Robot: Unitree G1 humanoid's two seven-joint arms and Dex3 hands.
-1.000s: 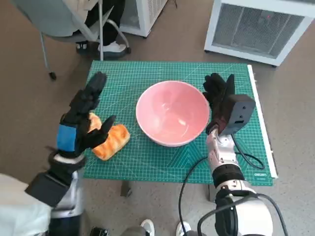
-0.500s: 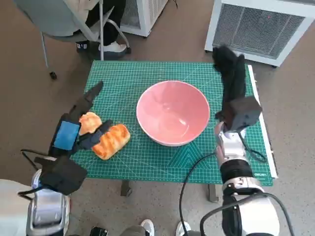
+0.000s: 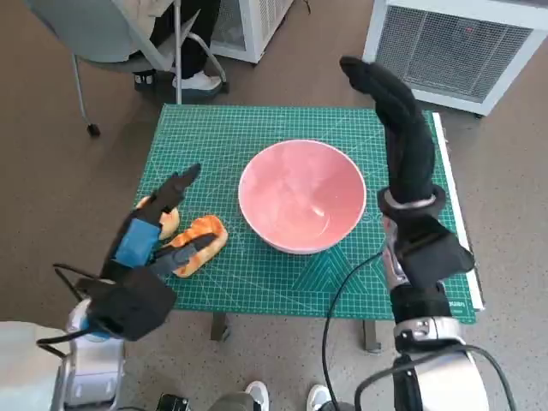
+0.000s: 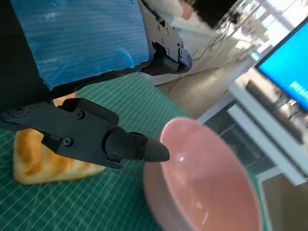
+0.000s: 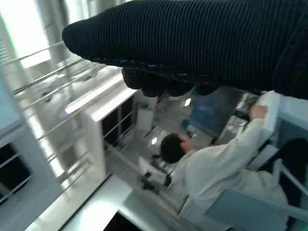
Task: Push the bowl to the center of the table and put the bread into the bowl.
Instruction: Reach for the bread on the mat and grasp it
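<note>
The left hand [image 3: 150, 240] was seen low at the left edge of the green mat [image 3: 257, 128], its fingers [image 4: 134, 147] spread apart and nothing held in them. The bread [image 3: 195, 244] lay on the mat directly under and beside those fingers — whether it was touched could not be told from the head view, and in the left wrist view [image 4: 48, 161] it was partly hidden behind the hand. The pink bowl [image 3: 301, 195] was found upright just right of the bread, near the middle of the mat, with nothing seen inside it; in the left wrist view its rim [image 4: 192, 130] was seen close beyond the fingertips. Further right, the right hand [image 3: 398, 111] was raised well above the mat's far right corner, stretched out flat and gripping nothing. In the right wrist view the glove [image 5: 192, 43] was shown as a dark band, with a person [image 5: 211, 173] in a white top seated beyond it.
</note>
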